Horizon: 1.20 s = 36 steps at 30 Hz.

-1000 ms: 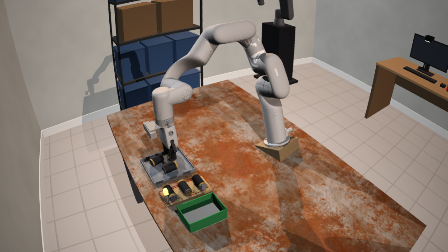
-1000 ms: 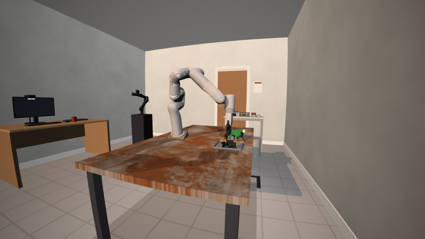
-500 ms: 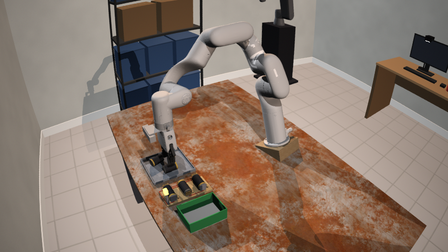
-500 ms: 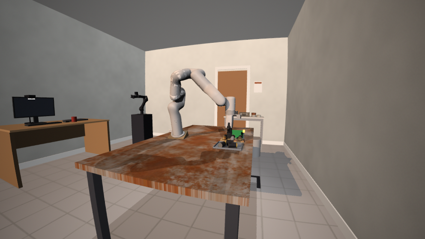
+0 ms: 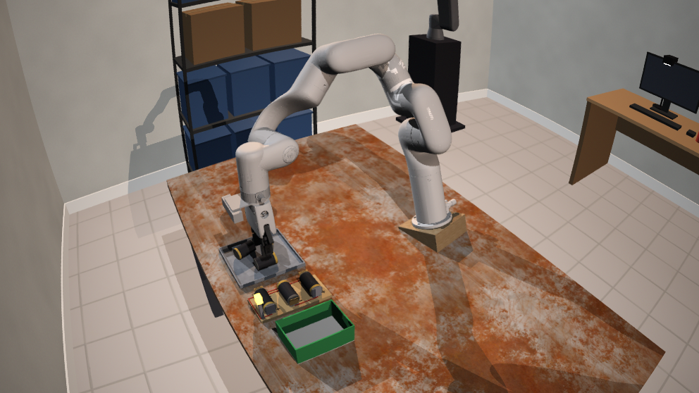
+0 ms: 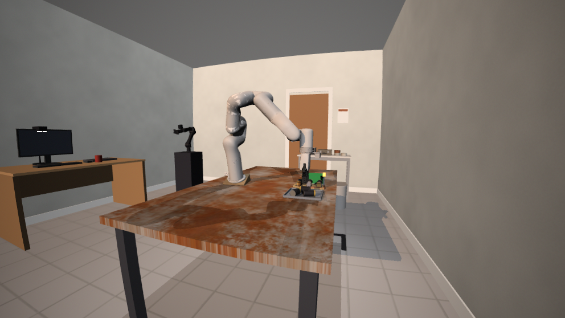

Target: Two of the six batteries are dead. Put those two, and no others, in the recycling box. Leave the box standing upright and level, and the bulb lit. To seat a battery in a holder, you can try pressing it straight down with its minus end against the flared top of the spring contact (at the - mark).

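Gripper (image 5: 264, 253) half-spread, apparently straddling tray battery (image 5: 266, 260) near table's (image 5: 488, 273) left edge; next: clamp, lift.

Rust-mottled matt table (image 5: 371, 253), wooden arm pedestal (image 5: 452, 238)

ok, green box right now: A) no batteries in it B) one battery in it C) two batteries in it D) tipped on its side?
A. In the top view the green box stands upright with only its bare grey floor showing, while three batteries sit in the holder board beside it and the gripper is down over the grey tray.
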{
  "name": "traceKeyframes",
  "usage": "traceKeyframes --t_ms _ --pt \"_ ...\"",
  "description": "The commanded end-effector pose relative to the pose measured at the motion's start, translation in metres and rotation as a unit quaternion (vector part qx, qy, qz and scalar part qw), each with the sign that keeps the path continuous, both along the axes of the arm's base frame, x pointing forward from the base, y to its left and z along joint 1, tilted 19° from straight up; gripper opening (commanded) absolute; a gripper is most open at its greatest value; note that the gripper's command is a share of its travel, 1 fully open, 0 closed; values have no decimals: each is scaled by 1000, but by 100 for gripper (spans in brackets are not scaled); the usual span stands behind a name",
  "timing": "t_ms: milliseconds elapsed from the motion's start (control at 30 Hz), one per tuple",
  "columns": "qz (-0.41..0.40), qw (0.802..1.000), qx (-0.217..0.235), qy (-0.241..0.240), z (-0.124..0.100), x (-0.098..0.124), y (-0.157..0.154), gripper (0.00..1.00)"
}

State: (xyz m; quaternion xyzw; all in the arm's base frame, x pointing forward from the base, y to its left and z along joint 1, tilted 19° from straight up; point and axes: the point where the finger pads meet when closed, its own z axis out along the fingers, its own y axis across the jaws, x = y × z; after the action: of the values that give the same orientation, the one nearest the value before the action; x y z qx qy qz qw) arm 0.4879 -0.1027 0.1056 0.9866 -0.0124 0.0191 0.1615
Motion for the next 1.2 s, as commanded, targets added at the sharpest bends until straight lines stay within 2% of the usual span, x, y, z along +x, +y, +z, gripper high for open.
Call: traceKeyframes --t_ms 0,233,400,1167 --pt "0 1000 0 -2 1 1 0 51" --pt "0 1000 0 -2 -23 2 -8 51" --pt "0 1000 0 -2 -31 3 -11 51" --pt "0 1000 0 -2 -41 3 -14 51"
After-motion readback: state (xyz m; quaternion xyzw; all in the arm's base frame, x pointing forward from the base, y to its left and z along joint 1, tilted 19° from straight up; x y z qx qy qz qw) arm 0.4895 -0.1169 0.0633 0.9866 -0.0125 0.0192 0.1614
